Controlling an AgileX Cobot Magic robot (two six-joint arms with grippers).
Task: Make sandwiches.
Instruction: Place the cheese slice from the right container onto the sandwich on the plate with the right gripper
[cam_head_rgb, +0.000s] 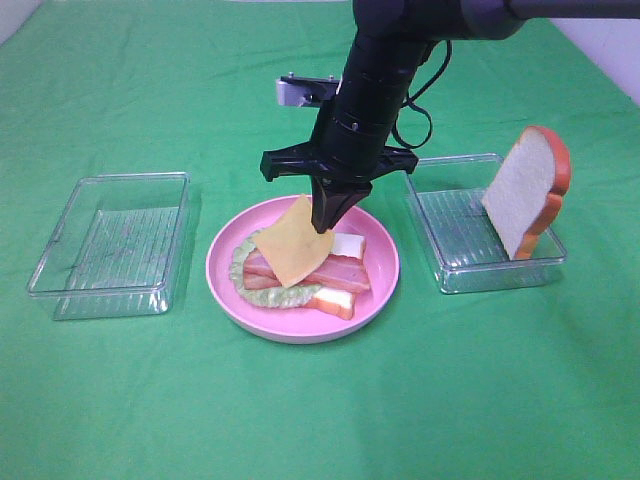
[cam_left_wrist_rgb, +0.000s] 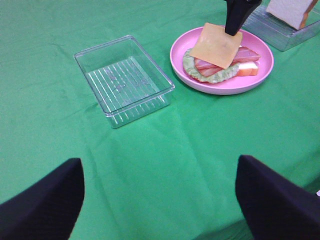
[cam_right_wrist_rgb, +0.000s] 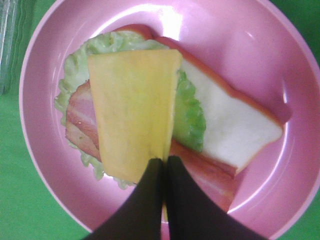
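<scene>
Evidently light and floppy, the thin yellow cheese square (cam_right_wrist_rgb: 132, 110) droops from the right gripper (cam_right_wrist_rgb: 164, 165), jaws pinching one corner; left gripper (cam_left_wrist_rgb: 160, 197) jaws gape wide.

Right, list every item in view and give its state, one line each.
Right pincer: shut on the cheese, above the plate.
Left pincer: open, holding nothing.
Cheese: pinched at one corner, tilted, hanging over the bacon.
Bacon: lying on the lettuce.
Lettuce: flat on the lower bread.
Lower bread: flat on the pink plate.
Second bread: standing on edge in the right tray.
Left tray: empty.
</scene>
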